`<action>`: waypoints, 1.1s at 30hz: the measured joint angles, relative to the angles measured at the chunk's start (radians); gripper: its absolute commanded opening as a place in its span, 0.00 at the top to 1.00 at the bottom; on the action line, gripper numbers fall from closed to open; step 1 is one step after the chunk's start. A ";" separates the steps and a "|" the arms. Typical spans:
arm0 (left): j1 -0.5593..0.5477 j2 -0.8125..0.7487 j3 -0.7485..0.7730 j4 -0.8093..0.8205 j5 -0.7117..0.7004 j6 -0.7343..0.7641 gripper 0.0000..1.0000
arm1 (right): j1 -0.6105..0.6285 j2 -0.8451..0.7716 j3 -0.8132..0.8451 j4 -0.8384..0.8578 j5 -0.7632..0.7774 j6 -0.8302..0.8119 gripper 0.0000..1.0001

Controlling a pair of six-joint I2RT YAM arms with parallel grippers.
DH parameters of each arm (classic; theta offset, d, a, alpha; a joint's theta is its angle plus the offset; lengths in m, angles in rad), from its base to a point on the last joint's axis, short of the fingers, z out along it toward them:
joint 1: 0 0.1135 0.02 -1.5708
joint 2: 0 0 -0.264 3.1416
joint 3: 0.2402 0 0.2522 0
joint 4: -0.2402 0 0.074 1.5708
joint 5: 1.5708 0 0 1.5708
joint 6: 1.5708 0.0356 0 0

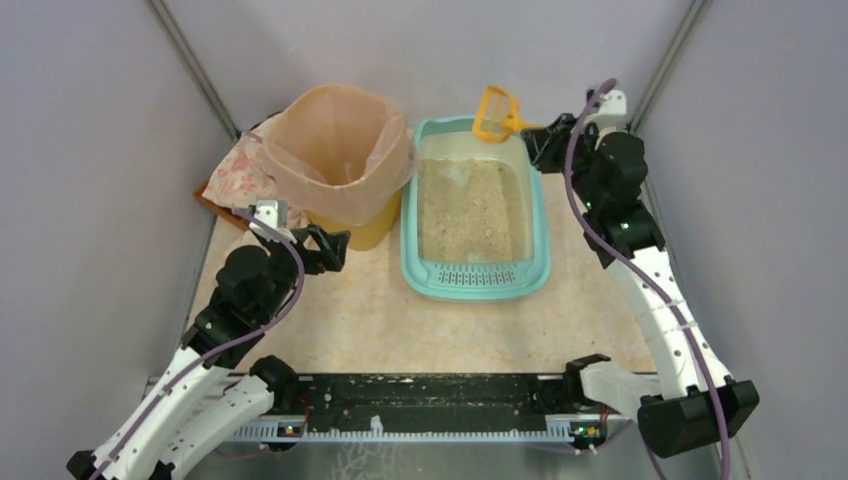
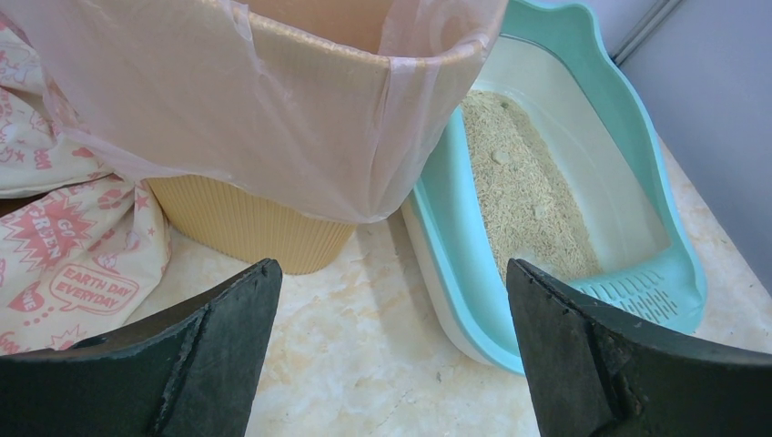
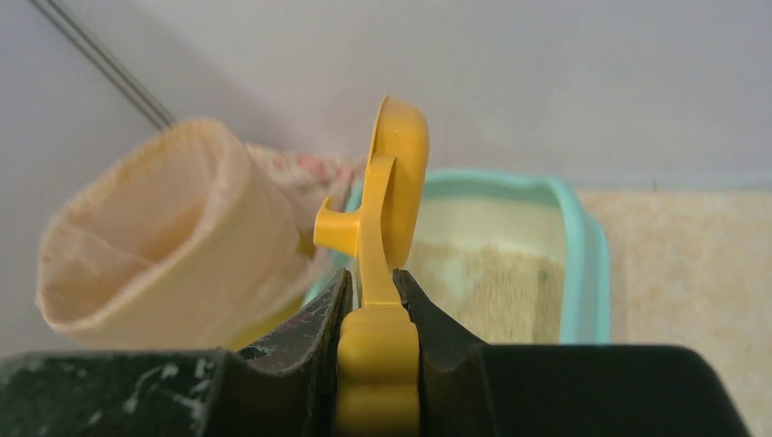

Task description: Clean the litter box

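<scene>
Bright, even light; soft shadows

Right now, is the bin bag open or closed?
Open. The peach bag is folded out over the rim of the yellow bin, and the top view looks straight down into its wide mouth.

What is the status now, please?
Left gripper open, empty, beside bin. Right gripper shut on yellow scoop, at far end of litter box. Nothing blocking.

left arm (image 1: 190, 400), lower left: white links, black joints | right arm (image 1: 665, 310), right side: same, green lights | purple cables (image 1: 580, 200) | right gripper (image 3: 373, 273): black fingers (image 3: 300, 355), white-flecked
</scene>
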 measured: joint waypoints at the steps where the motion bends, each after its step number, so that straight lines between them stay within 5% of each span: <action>1: 0.000 0.005 0.000 0.000 0.000 0.000 0.01 | -0.002 0.010 0.000 -0.059 -0.012 -0.004 1.00; 12: 0.000 0.082 0.000 0.002 0.051 0.000 0.01 | -0.003 0.215 0.009 -0.508 -0.068 -0.103 1.00; 33: 0.000 0.083 0.000 0.001 0.034 0.004 0.01 | -0.051 0.594 0.111 -0.403 -0.151 -0.018 1.00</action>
